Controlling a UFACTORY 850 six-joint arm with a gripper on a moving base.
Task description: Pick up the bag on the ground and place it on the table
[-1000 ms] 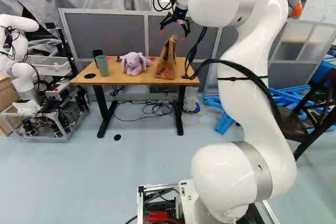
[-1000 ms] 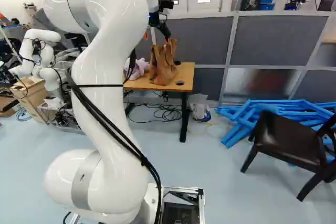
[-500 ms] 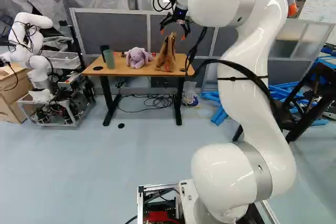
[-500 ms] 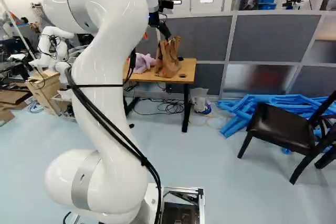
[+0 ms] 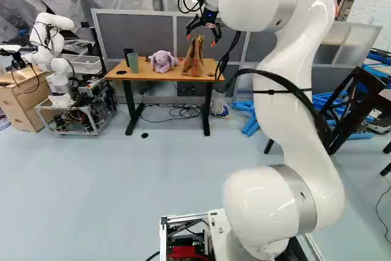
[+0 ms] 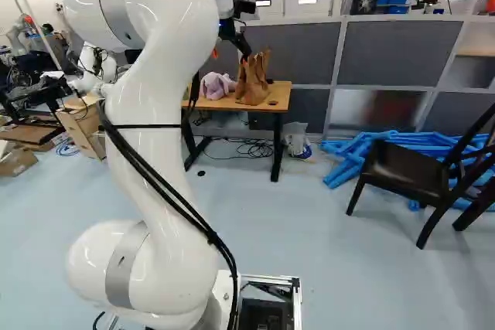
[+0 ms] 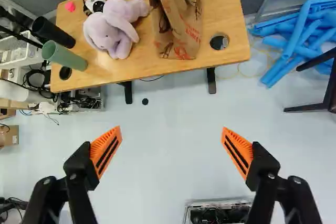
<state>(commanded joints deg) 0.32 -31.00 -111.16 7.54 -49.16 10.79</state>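
Bag [image 7: 178, 19] is up on the bench [image 7: 228, 14], upright, near the front edge, w/ the plush toy [image 7: 113, 30] just beside it; can't tell if they touch. Fingers [image 7: 105, 153] are spread wide, nothing btw them but a view of floor [image 7: 168, 114]; bag's ahead, clear of both. So placing looks done; step in hand is prob. just getting away clean. Best way: leave the fingers spread, no closing near the paper top b/c a pad could catch it & tip the bag. Back off straight, arm [image 5: 293, 84] high, no sideways swing till well off the bench. If turning, go slow & mind the chair [image 6: 410, 171] at right of the right base view.
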